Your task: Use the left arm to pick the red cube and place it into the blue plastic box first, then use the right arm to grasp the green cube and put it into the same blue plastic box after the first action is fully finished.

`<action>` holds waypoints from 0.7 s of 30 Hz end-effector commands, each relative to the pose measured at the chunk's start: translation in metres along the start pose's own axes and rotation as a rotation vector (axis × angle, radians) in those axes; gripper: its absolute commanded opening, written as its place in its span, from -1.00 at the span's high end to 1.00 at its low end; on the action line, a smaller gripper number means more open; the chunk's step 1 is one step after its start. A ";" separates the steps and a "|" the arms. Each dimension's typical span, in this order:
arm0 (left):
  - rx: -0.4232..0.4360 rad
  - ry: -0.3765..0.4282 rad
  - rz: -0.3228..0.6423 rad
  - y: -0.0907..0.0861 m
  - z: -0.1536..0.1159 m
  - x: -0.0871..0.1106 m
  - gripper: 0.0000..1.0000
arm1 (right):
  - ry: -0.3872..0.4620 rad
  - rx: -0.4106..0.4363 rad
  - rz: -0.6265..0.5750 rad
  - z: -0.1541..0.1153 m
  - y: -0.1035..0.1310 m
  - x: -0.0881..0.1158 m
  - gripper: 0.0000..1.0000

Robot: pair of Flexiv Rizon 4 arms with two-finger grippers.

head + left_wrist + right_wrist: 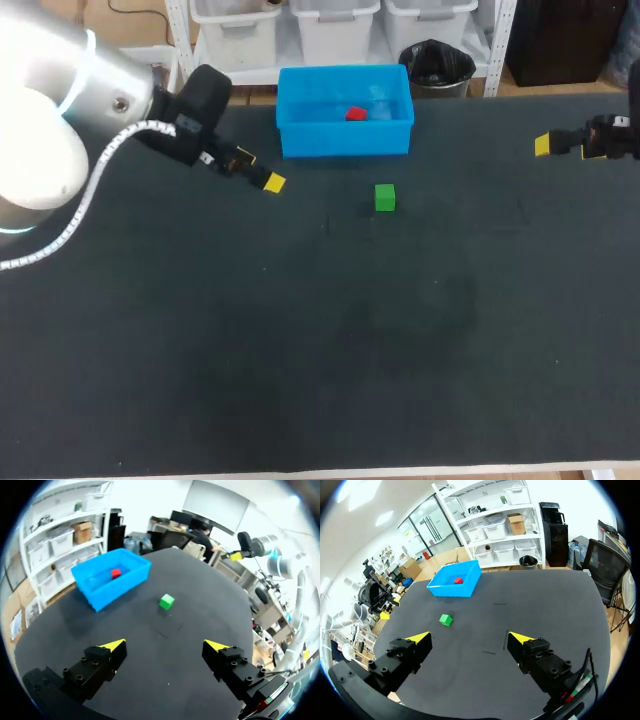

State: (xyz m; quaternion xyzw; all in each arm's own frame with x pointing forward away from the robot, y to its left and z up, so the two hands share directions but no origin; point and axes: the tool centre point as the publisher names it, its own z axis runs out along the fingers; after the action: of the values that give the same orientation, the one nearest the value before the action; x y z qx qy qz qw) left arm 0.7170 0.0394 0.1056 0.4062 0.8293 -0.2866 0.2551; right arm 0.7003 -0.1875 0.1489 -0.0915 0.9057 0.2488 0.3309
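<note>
Green cube (445, 620) — well to the left of the right gripper (470, 637).

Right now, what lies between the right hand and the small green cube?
Nothing: only bare dark tabletop separates the right hand and the small green cube, clearest in the head view.

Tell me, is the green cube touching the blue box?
Apart. The head view shows bare table between the green cube and the blue box.
</note>
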 end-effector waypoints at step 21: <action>0.035 -0.017 0.010 0.001 -0.013 0.004 -1.00 | 0.001 0.002 0.000 0.000 0.000 0.000 -1.00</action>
State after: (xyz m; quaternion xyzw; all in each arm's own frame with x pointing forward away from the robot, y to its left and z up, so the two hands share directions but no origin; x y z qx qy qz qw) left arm 0.7130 0.0502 0.1126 0.4118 0.8213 -0.3015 0.2548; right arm 0.7003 -0.1875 0.1489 -0.0915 0.9057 0.2488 0.3308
